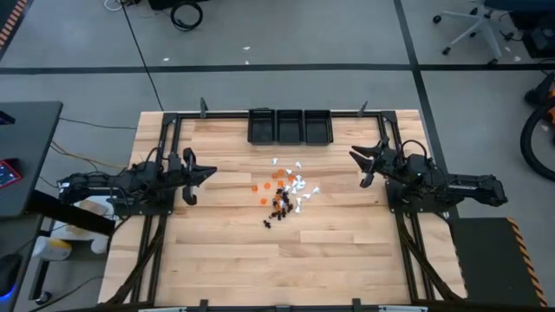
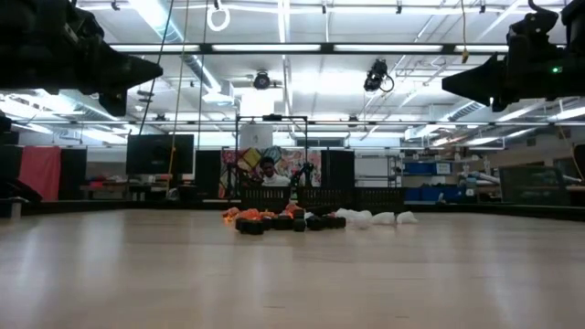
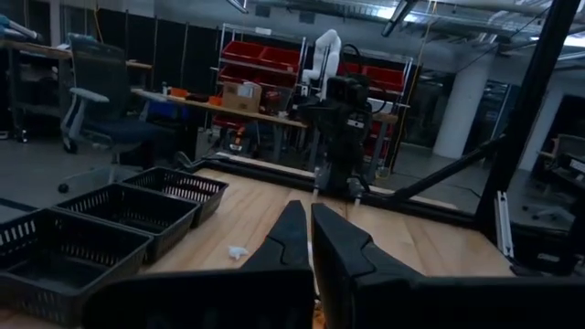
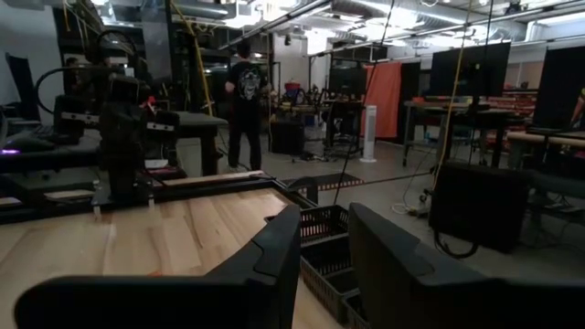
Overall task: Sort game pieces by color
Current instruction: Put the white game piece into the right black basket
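The game pieces (image 1: 284, 191) lie in a loose heap on the wooden table's middle: orange ones toward the left, black ones toward the near side, white ones toward the right. In the low view they show as a low row (image 2: 302, 219). My left gripper (image 1: 211, 173) hangs shut above the table, left of the heap, pointing level toward it (image 3: 306, 208). On the right, my right gripper (image 1: 355, 158) hangs the same way, its fingers a little apart (image 4: 324, 212) with nothing between them. Both are well clear of the pieces.
Three small black bins (image 1: 290, 126) stand side by side at the table's far edge, behind the heap. A black frame (image 1: 173, 121) runs round the tabletop. Bare wood lies between each gripper and the heap. A person (image 4: 245, 91) stands in the room beyond the table.
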Robot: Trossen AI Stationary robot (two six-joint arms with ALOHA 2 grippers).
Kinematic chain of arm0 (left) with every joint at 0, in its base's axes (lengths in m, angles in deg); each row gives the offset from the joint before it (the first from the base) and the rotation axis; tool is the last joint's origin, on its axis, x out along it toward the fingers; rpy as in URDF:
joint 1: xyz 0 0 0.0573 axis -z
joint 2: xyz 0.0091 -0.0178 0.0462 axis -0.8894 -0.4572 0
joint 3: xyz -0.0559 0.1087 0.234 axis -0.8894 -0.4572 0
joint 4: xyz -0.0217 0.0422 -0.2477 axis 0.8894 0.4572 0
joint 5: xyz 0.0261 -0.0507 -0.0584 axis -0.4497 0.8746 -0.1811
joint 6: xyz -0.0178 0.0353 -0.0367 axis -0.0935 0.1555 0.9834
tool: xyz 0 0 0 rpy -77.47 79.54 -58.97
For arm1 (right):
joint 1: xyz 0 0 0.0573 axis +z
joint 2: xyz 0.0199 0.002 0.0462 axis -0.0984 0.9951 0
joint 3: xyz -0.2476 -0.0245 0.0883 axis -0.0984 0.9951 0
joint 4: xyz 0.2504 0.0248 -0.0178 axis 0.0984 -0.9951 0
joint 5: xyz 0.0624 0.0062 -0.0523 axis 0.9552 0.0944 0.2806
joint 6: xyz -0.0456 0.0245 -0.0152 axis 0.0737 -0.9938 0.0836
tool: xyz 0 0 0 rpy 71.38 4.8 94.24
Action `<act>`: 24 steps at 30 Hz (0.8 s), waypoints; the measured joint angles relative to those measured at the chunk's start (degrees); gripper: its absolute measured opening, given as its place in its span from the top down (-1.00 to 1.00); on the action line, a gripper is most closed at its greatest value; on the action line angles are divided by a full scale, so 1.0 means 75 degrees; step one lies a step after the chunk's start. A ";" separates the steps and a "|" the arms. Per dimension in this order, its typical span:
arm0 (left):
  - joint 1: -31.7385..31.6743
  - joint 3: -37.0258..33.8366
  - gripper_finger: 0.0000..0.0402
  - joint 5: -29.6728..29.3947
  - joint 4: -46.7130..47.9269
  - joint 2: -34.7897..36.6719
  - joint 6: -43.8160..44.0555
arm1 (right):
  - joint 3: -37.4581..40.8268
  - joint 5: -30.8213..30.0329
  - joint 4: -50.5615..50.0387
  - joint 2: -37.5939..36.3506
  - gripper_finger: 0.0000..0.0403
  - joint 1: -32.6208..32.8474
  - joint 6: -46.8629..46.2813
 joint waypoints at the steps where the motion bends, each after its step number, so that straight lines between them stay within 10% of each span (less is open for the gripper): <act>1: 0.0000 -0.0002 1.00 0.0000 -0.0004 0.0000 -0.0011 | 0.0000 0.0000 0.0055 0.0000 0.50 0.0000 -0.0003; 15: 0.0000 -0.0003 1.00 0.0959 -0.1471 0.0000 -0.0598 | -0.0048 0.0457 0.2440 0.0189 0.50 -0.0065 -0.1495; 24: -0.0157 0.0566 1.00 0.0405 -0.1325 -0.0988 -0.0173 | -0.0707 0.1155 0.2411 0.2205 0.54 -0.0370 -0.1504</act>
